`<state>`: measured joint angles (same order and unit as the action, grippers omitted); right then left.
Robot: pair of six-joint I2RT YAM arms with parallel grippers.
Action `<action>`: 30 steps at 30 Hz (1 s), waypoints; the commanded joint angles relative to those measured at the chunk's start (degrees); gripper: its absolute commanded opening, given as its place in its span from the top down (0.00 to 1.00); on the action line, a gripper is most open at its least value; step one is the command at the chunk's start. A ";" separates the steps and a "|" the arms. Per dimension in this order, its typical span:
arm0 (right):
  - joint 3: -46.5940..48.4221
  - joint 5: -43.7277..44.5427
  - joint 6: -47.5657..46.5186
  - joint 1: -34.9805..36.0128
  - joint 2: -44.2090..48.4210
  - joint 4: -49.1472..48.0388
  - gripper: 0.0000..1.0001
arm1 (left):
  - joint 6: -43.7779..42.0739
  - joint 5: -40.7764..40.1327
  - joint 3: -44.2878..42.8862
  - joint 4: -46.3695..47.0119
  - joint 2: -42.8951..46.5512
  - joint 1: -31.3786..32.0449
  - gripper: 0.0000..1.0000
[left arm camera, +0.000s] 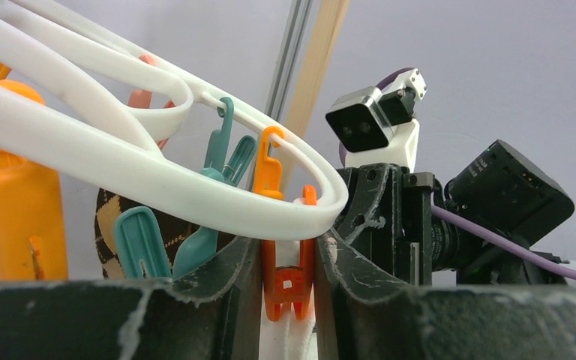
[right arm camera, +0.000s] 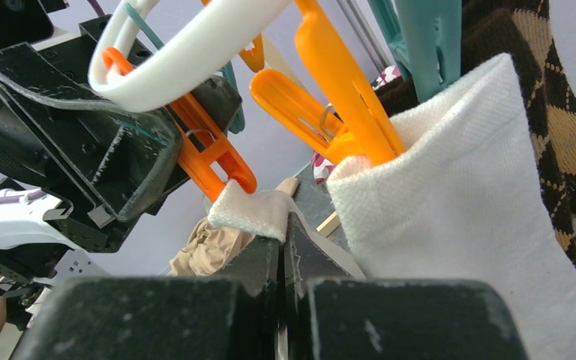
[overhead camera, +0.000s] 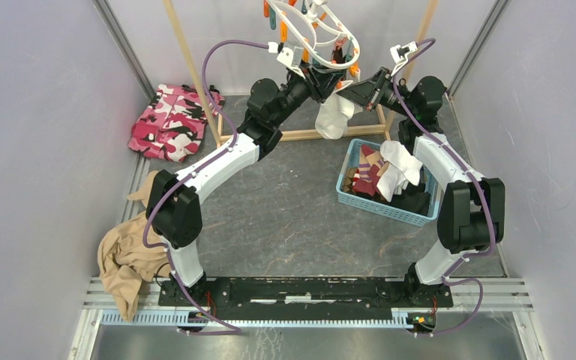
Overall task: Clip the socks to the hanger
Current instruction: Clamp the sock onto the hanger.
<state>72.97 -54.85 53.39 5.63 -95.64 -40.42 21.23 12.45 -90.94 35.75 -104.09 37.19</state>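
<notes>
The white hanger [overhead camera: 328, 34] hangs at the back with orange and teal clothespins. My left gripper [left arm camera: 289, 251] is shut on an orange clothespin [left arm camera: 288, 289] under the hanger ring [left arm camera: 120, 161], squeezing its handles. My right gripper [right arm camera: 283, 225] is shut on the edge of a white sock [right arm camera: 251, 210], which it holds up against that pin's [right arm camera: 214, 161] lower tips. Another white sock [right arm camera: 457, 225] hangs from an orange pin beside a brown argyle sock [right arm camera: 559, 112]. From above, both grippers [overhead camera: 319, 81] [overhead camera: 347, 90] meet under the hanger, and a white sock [overhead camera: 334, 118] dangles below them.
A blue basket [overhead camera: 347, 189] at the right arm holds several more socks. A pink camouflage cloth [overhead camera: 172, 124] lies at the back left and a tan garment [overhead camera: 124, 259] at the near left. The wooden rack frame [overhead camera: 300, 136] stands around the hanger.
</notes>
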 commanded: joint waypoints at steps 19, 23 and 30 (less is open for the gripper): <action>0.59 -0.96 2.54 0.76 2.57 -4.63 1.00 | -3.70 -0.75 1.66 3.89 1.94 -0.35 0.51; 0.68 -0.87 1.72 0.78 2.64 -3.70 0.99 | -3.07 -1.10 1.59 3.35 2.63 -0.36 0.38; 0.97 -0.87 -0.68 0.78 2.87 -1.46 0.87 | -1.90 -1.60 2.04 0.57 5.11 -0.36 0.21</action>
<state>72.97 -55.31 54.96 6.02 -95.48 -42.24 19.35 12.03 -89.34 36.34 -103.57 36.97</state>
